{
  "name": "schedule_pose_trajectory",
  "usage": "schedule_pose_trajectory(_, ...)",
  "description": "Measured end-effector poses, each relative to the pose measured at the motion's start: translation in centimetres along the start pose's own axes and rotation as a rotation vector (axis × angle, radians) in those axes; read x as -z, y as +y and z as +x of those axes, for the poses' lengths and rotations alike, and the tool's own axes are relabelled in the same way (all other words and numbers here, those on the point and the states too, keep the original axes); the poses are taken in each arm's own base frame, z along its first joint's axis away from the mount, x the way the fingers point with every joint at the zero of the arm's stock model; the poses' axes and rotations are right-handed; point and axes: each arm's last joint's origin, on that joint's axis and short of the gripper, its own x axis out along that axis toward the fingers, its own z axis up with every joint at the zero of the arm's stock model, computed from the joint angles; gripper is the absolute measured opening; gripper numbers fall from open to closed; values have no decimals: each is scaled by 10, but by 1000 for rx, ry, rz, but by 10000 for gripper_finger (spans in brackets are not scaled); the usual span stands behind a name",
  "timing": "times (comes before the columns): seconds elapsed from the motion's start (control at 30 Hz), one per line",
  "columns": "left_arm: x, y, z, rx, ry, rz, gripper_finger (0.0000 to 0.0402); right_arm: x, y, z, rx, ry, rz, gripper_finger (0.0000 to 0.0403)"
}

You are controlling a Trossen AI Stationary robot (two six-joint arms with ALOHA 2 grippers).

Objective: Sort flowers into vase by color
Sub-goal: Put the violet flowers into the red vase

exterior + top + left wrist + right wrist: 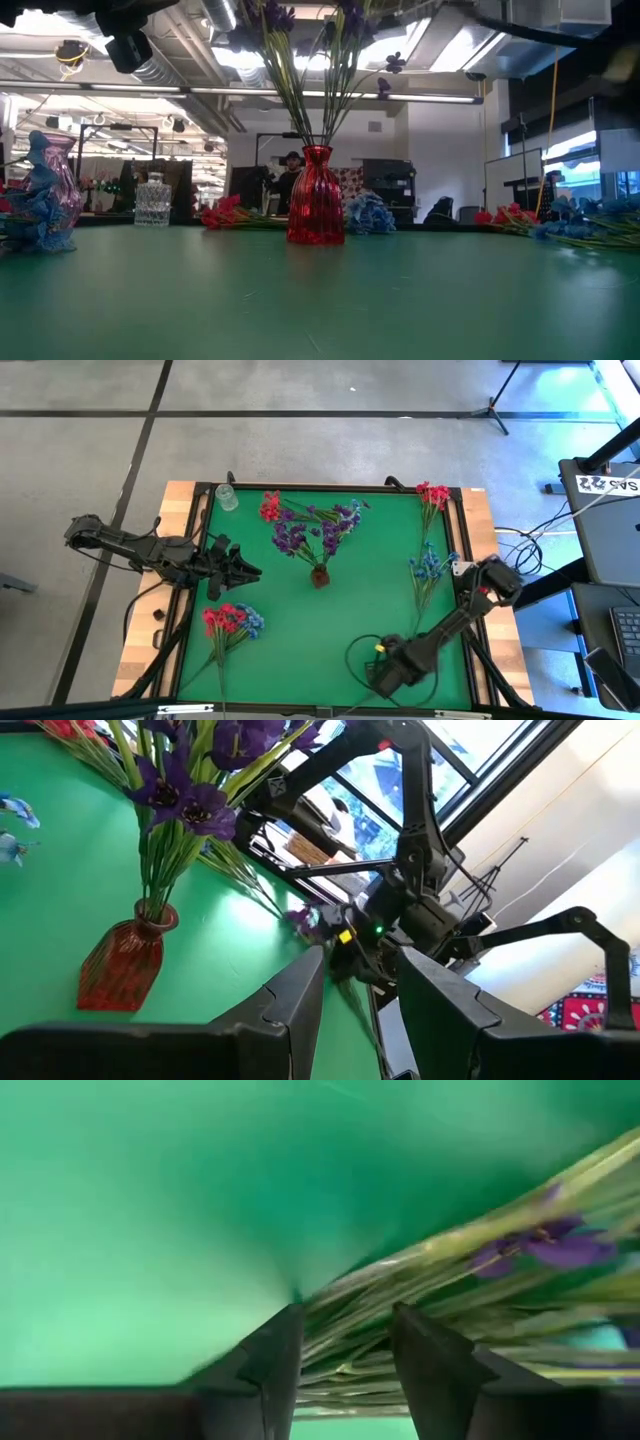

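Clamping green stems (420, 1330) of a purple sprig, the right gripper (345, 1370) jaws sit low over the green worktop (380, 600). Left gripper (245, 570) jaws stand apart, empty, beside the red vase (320, 576).

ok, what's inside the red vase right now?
The red vase holds only dark purple flowers, their green stems fanning out of its neck. How deep the stems reach is hidden by the vase's ribbed wall.
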Motion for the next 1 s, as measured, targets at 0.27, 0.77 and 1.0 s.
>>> schedule_pose_trajectory(0.27,0,0,0,0,0,0,124,-43,28,-6,-85,-21,-358,154)
schedule_pose_trajectory(0.77,0,0,0,-1,0,-26,124,-82,69,-61,-75,-247,-885,154)
schedule_pose_trajectory(1.0,0,0,0,-2,0,-24,124,-70,50,-64,12,-207,-69,154)
